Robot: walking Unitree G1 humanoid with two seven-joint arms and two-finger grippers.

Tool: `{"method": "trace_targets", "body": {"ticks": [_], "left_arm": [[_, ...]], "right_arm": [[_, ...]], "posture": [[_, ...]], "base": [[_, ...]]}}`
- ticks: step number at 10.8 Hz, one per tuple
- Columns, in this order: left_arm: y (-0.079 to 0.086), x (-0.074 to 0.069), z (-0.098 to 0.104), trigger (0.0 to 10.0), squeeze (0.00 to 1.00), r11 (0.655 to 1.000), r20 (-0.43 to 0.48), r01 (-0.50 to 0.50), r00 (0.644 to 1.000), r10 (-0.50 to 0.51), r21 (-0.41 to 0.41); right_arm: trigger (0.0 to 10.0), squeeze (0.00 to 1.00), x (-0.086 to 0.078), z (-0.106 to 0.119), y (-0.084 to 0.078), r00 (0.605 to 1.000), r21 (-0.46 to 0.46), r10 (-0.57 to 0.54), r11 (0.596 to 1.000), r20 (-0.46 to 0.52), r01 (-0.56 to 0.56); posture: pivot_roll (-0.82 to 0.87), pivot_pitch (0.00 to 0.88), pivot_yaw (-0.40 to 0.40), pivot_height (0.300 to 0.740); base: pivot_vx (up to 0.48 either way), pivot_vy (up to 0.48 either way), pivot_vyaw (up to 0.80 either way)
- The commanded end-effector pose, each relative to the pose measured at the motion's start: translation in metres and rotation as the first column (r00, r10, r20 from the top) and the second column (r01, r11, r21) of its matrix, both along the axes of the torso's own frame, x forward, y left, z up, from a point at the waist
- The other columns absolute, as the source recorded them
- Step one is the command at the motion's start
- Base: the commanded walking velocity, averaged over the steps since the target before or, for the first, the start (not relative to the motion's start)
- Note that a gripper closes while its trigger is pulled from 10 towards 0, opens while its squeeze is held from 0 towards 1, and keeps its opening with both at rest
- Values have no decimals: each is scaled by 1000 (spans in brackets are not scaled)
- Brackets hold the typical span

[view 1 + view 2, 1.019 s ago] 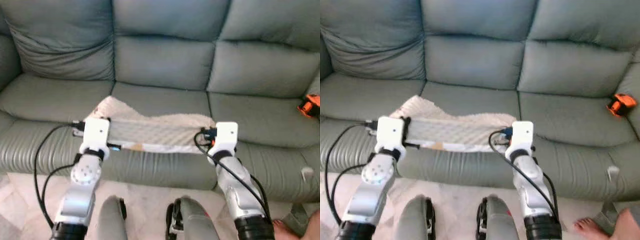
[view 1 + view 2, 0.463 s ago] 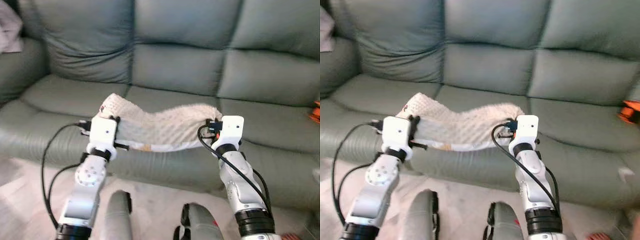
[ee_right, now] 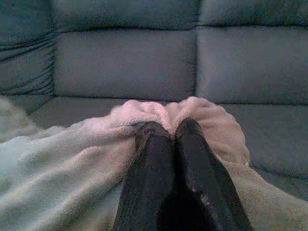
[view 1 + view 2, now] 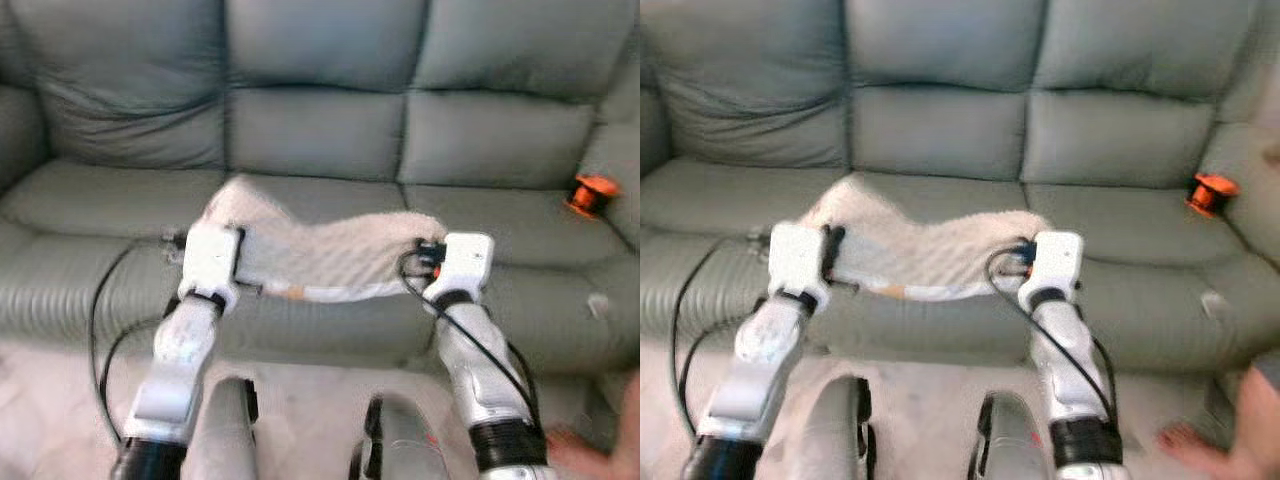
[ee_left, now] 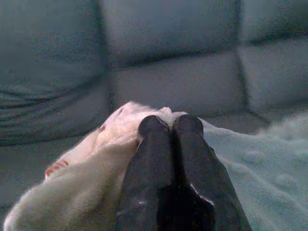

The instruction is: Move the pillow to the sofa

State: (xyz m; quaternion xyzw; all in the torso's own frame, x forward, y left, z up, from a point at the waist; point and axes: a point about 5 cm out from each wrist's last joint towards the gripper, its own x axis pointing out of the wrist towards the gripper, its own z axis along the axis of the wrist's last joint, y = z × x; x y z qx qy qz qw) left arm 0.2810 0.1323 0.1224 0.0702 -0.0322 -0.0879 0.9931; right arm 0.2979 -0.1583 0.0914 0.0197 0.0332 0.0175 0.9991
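The head views are blurring, so I'm losing the fabric's detail. My left gripper (image 5: 171,126) is pinching the pillow's (image 4: 325,252) left end, fingers pressed together. The pillow is sagging between both arms, above the sofa's (image 4: 320,130) front seat edge. My right gripper (image 3: 171,131) is clamping its right end.

The sofa (image 4: 320,130) seat cushions lie bare at twelve o'clock beyond the pillow (image 4: 320,250), giving open room. An orange object (image 4: 586,193) sits at two o'clock; a person's foot (image 4: 1185,445) stands at five o'clock.
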Motion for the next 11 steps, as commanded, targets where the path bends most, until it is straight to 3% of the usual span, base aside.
{"method": "trace_targets", "body": {"ticks": [1, 11], "left_arm": [[0, -1, -5, 10000, 0, 1000, -18, 7, 1000, -7, 0], [-8, 4, -7, 10000, 0, 1000, -20, 19, 1000, -20, -20]], "right_arm": [[10000, 0, 1, 4, 3, 1000, 4, 16, 1000, 22, -16], [10000, 0, 5, 6, 4, 999, 7, 33, 999, 32, -33]], "posture": [[-8, 0, -33, 645], [-19, 5, -36, 645]], "base": [[274, 0, 0], [300, 0, 0]]}}
